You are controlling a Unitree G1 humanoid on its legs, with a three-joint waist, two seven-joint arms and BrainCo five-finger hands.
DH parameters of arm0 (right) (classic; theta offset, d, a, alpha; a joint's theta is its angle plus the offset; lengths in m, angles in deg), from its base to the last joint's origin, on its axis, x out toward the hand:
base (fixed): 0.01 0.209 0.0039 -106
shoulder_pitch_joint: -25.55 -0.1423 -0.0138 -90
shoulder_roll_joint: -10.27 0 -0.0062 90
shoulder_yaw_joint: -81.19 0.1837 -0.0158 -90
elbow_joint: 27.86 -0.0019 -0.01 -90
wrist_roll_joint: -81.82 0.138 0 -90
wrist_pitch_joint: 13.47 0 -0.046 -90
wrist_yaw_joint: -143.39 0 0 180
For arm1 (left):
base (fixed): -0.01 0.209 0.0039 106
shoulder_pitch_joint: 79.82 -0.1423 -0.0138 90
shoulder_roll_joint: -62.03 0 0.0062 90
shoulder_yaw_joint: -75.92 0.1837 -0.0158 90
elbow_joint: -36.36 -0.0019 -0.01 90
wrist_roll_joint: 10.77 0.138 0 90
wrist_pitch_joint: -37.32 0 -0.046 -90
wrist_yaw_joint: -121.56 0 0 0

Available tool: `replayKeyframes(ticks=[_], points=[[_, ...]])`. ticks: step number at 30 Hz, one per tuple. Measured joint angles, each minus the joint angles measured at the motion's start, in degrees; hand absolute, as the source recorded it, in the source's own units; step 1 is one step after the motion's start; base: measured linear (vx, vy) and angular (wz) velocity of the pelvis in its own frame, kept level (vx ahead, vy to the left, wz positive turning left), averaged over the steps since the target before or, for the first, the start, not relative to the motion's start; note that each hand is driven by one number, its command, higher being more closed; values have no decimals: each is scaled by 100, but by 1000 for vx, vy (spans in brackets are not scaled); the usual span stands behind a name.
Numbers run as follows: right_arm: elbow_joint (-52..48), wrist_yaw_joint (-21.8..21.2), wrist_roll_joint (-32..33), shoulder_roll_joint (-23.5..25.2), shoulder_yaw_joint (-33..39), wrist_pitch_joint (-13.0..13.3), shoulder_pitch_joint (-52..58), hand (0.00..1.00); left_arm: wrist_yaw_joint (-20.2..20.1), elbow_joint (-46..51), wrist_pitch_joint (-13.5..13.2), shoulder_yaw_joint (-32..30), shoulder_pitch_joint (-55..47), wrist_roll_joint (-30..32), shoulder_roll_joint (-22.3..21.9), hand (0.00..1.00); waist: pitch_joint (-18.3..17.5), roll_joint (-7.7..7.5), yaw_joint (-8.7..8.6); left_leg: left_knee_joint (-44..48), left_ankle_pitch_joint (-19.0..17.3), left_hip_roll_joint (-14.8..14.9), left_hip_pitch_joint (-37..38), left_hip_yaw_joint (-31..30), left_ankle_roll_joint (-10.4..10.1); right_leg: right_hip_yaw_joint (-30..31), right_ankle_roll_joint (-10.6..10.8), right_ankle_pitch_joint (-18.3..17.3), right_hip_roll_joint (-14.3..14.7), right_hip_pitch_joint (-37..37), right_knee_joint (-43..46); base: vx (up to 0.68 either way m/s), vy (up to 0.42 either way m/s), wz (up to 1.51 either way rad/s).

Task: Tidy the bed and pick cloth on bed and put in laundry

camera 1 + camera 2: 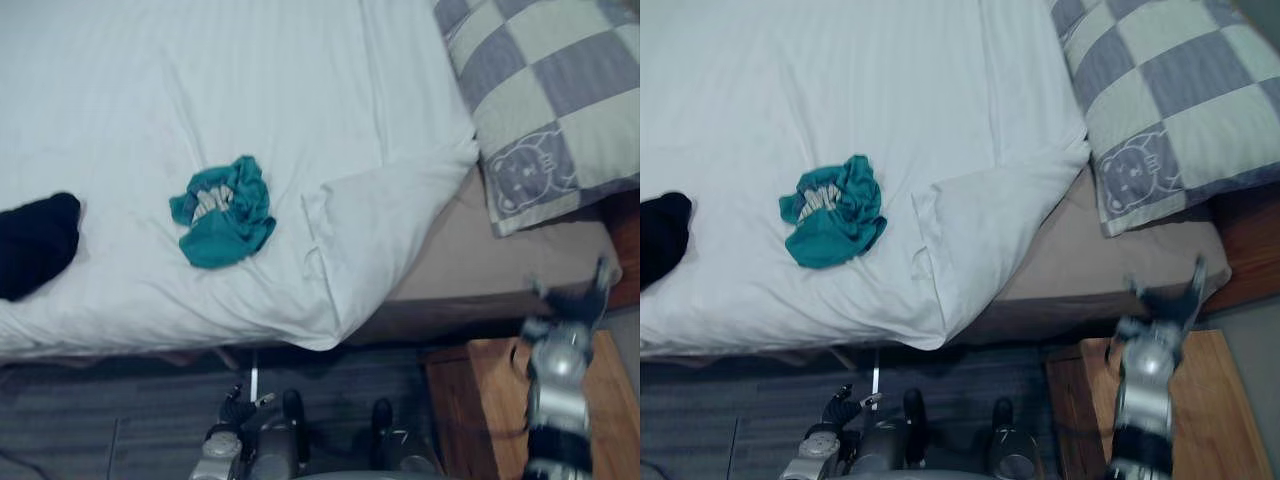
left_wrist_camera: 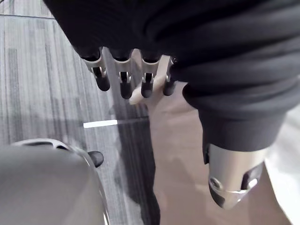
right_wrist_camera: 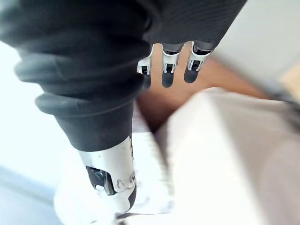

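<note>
A crumpled teal cloth lies on the white duvet near the middle of the bed. A black cloth lies on the duvet at the bed's left edge. My left hand hangs low over the floor below the bed's near edge; its fingers are relaxed and hold nothing. My right hand is raised by the bed's right corner, beside the bare mattress, with its fingers straight and empty. Both hands are well apart from the cloths.
A grey-and-cream checked pillow lies at the bed's upper right. The duvet's corner is folded back, showing beige mattress. A wooden nightstand stands under my right arm. Grey carpet runs along the bed's near side.
</note>
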Motion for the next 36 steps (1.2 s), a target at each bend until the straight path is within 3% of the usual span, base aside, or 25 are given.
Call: replayKeyframes(ticks=[3,8,11,17,18,27,32,33,36], points=[[39,-22,-306,-898,-1090,68,-1658,0,5,4,-19,13,100,-8,82,0,284,123,41,-1,122,3,-285,-123,-1,-101,-30,73,21,-224,-1,-87,20,18],[784,-220,-325,-1592,-2147,173,-3390,0,14,14,-24,30,236,-42,191,0,767,266,340,-21,336,28,-741,-347,-29,-279,-110,160,95,-590,44,-94,-8,20],[1105,-289,-277,-1602,-2522,180,-3676,0,26,-16,-19,228,290,-146,252,0,889,331,384,-102,508,-1,-1082,-529,-26,-427,-143,181,89,-907,118,-61,-6,31],[2022,-640,-237,-1299,-3306,177,-3643,0,45,-43,-25,414,532,-239,195,0,1075,490,641,-243,673,-28,-1252,-660,-41,-445,-172,184,96,-1126,213,-43,5,10],[2096,-698,-237,-1198,-3364,177,-3614,100,53,-117,-17,417,590,-239,196,0,1084,503,635,-294,723,-33,-1283,-692,-49,-456,-185,176,96,-1175,245,-49,-5,9],[2542,-1002,-346,-1094,-3544,324,-3332,100,150,-181,-14,629,648,-237,183,0,1087,505,600,-612,906,-10,-864,-738,-120,-436,-244,-17,97,-1073,623,-27,-20,2],[2018,-1028,-404,-1193,-2819,293,-2470,100,144,63,-9,623,524,-233,155,0,1082,491,514,-1273,1231,-6,-267,-759,-135,-483,-248,-70,105,-760,623,-12,-25,5],[1699,-1020,-397,-1176,-2436,298,-2050,0,143,169,-12,623,464,-233,136,0,1079,485,441,-1467,1327,-14,-143,-774,-131,-511,-221,-87,101,-703,617,9,-17,9],[1427,-940,-330,-977,-1431,317,-1217,0,138,271,-11,574,410,-240,104,0,1041,440,305,-1557,1374,-62,-66,-781,-131,-531,-184,-98,88,-647,600,34,0,6]])
